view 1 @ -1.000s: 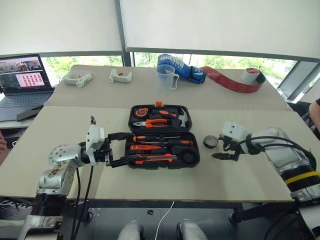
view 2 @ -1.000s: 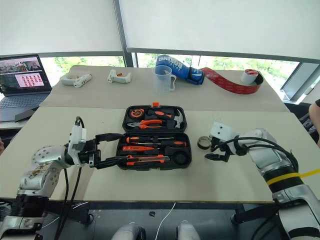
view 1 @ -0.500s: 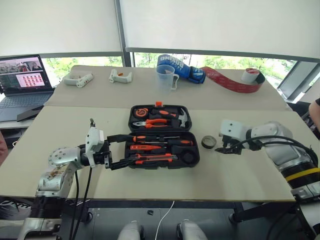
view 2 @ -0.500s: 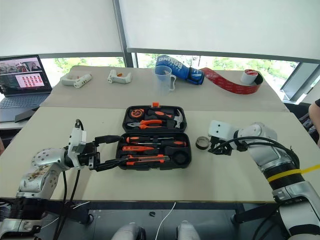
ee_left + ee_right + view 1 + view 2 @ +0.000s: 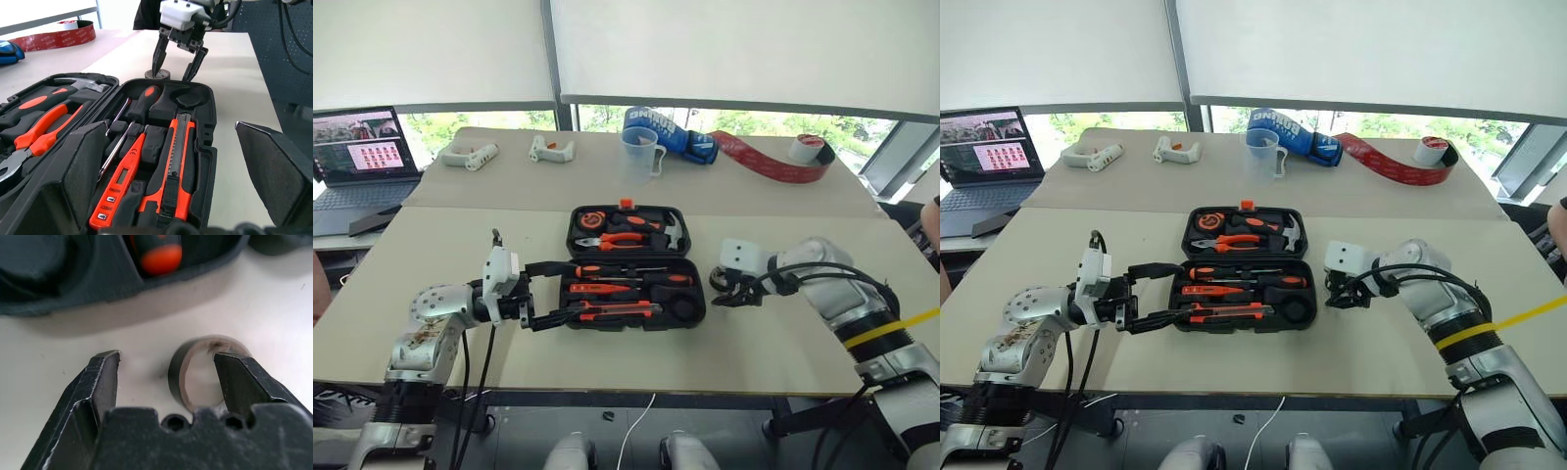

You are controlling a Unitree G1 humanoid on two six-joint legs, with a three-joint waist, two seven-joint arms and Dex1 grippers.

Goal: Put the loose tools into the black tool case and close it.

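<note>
Black tool case (image 5: 634,264) lay open flat on the beige worktop (image 5: 607,367), lid half at the far side with pliers (image 5: 619,240) and a hammer (image 5: 672,231), near half holding orange-and-black screwdrivers (image 5: 617,270) and the utility knife (image 5: 175,169) in their recesses. Left claw (image 5: 548,292) was spread wide at the case's left edge — one finger by the far corner of the near half, the other along its front rim, gripping nothing. Small black tape roll (image 5: 203,377) sat on the worktop just beside the case's right edge, outside it. Right claw (image 5: 177,61) pointed down over the roll, partly spread — one finger (image 5: 244,382) inside the ring, the other (image 5: 93,391) outside and apart from it, so not clamped. Laptop (image 5: 357,157) at far left, red tape (image 5: 773,157) at the far edge.
</note>
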